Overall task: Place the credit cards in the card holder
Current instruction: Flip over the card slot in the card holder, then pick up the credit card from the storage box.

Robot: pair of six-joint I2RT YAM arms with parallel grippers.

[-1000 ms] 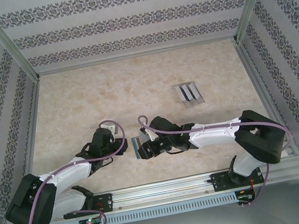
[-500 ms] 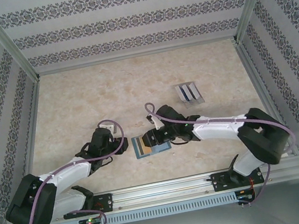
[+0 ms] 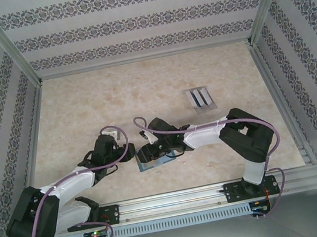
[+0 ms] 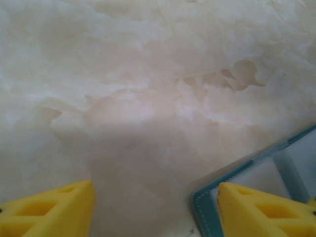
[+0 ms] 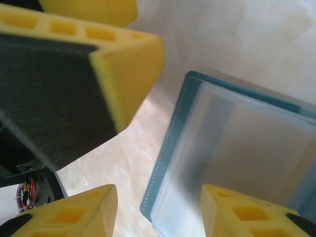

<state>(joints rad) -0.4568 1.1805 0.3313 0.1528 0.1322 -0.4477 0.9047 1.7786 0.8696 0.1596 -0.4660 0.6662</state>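
Spread wide, the left hand (image 4: pixel 153 212) is held low over the counter (image 4: pixel 148 98), one finger lying over the corner of the card holder (image 4: pixel 202 207), judged to be there to pin it flat. Also spread, the right hand (image 5: pixel 158 212) is poised astride the opened holder's stitched edge, apparently to hold a pocket accessible. Dark strips in the grey rack (image 3: pixel 191 104) are taken to be the credit cards (image 3: pixel 203 97), well apart from the holder, with bare counter between for carrying them across
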